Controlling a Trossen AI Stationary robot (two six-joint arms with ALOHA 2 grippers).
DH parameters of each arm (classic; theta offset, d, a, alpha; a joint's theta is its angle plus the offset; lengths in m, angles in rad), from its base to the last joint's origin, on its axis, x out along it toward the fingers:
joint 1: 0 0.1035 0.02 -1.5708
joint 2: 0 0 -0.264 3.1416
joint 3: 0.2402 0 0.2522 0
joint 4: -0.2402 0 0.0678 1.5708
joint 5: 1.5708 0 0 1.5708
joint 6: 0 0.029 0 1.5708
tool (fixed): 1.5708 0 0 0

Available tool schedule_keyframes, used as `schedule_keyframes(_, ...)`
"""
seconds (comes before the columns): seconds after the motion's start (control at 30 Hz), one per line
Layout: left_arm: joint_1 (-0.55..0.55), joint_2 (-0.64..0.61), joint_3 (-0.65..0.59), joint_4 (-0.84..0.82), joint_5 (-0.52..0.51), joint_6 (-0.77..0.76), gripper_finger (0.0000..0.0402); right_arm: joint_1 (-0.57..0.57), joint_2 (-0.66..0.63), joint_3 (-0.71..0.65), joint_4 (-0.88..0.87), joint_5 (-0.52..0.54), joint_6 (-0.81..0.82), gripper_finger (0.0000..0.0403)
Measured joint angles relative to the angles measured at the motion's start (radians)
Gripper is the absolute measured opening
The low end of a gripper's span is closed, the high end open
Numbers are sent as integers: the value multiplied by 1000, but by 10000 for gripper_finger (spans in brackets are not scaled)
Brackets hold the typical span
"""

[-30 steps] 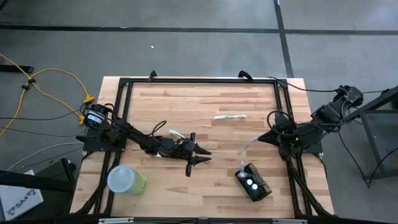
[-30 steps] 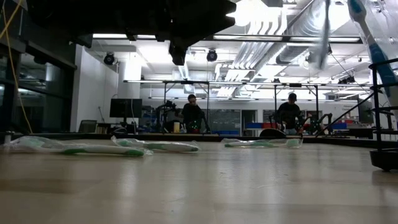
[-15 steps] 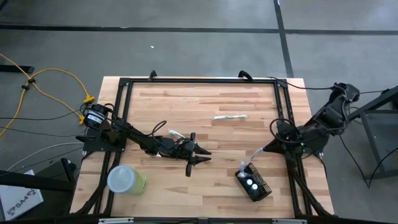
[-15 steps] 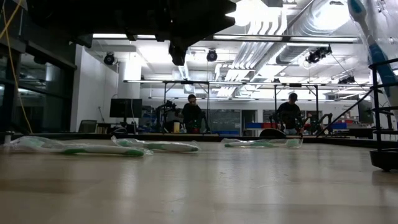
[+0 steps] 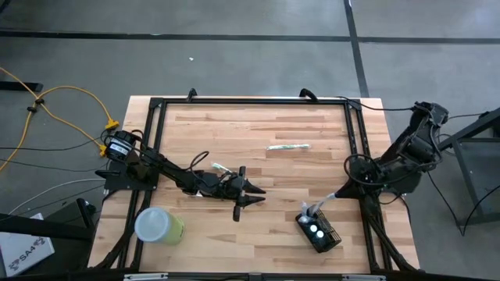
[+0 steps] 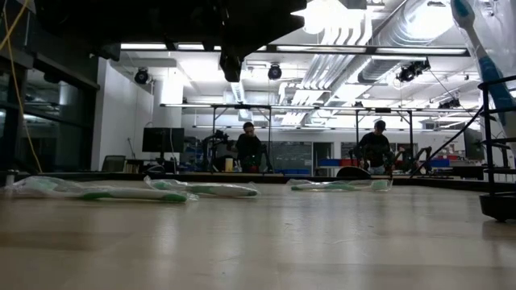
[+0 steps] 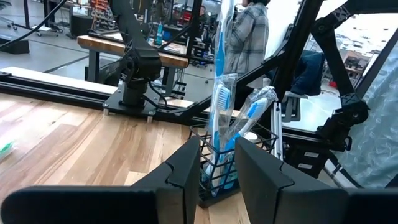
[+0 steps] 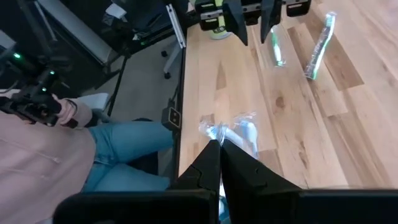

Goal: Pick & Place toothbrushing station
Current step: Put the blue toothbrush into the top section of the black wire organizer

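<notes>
My right gripper [image 5: 329,197] hung above the tabletop [image 5: 258,164] just beside the toothbrushing station [image 5: 318,229], jaws pinched shut on a plastic-wrapped toothbrush [image 5: 314,208] whose free end reached the holder. The station sat near the front right of the tabletop with other brushes standing in it. My left gripper [image 5: 251,196] rested mid-tabletop, jaws partly apart and holding nothing. A lime-green cup [image 5: 158,225] stood at the front left, and another wrapped toothbrush [image 5: 288,146] lay farther back.

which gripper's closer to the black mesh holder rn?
Right. The right gripper sits just beside the holder, lowering a wrapped toothbrush toward it. The left gripper hovers mid-table, well away.
</notes>
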State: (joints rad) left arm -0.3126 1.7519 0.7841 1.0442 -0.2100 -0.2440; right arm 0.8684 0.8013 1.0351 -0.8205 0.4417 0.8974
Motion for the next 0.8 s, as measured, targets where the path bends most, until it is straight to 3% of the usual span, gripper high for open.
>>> schedule_keyframes(0.8,0,0,0,4,0,1,97,5,147,0,57,-26,41,3)
